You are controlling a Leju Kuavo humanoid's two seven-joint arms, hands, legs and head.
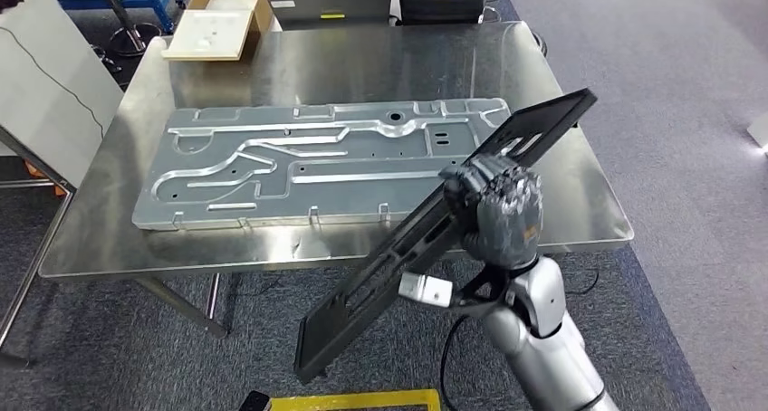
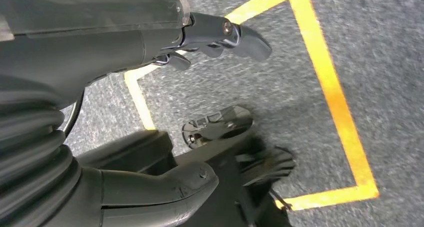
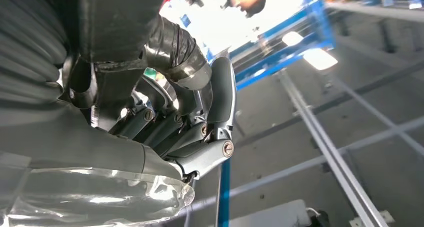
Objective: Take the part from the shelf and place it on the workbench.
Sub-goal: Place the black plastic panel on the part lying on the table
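Firmly, right hand (image 1: pixel 496 214) fingers (image 1: pixel 480 180) wrap the black part (image 1: pixel 426 239), tilted above the workbench (image 1: pixel 362 62).

Your robot's right hand (image 1: pixel 500 214), dark grey at the end of the silver right arm (image 1: pixel 539 339), rises from the lower edge of the head view with its fingers (image 3: pixel 200 137) curled tight around what it holds. Its left hand (image 2: pixel 150 87) hangs low, thumb and fingers apart, gripping nothing.
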